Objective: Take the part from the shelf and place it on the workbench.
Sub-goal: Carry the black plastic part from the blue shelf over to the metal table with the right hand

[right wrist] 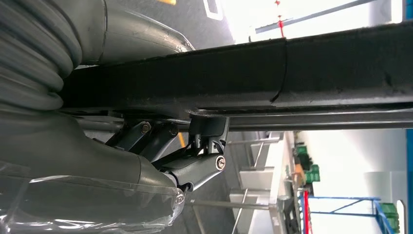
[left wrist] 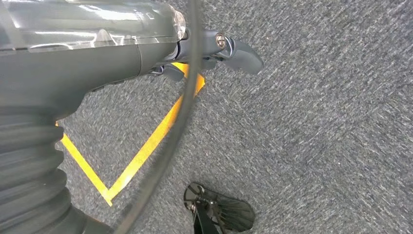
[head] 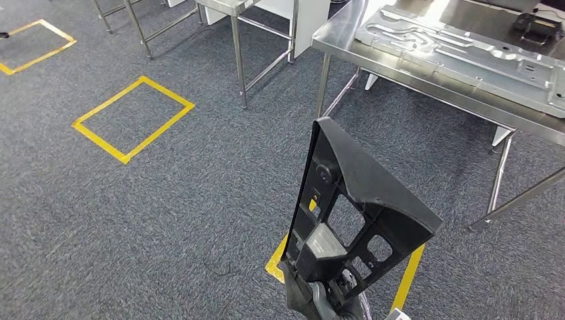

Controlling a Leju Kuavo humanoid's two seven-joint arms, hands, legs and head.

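Right hand (head: 326, 297) grips a black part (head: 353, 200) upright (near the workbench (head: 426, 73)); left hand (left wrist: 214, 53) fingers open, holding nothing.

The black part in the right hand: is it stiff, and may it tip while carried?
The black part looks rigid: moulded ribs, cut-outs, no sag. Probably light for its size. The right hand grips its lower end only, so the tall top could sway or tip.
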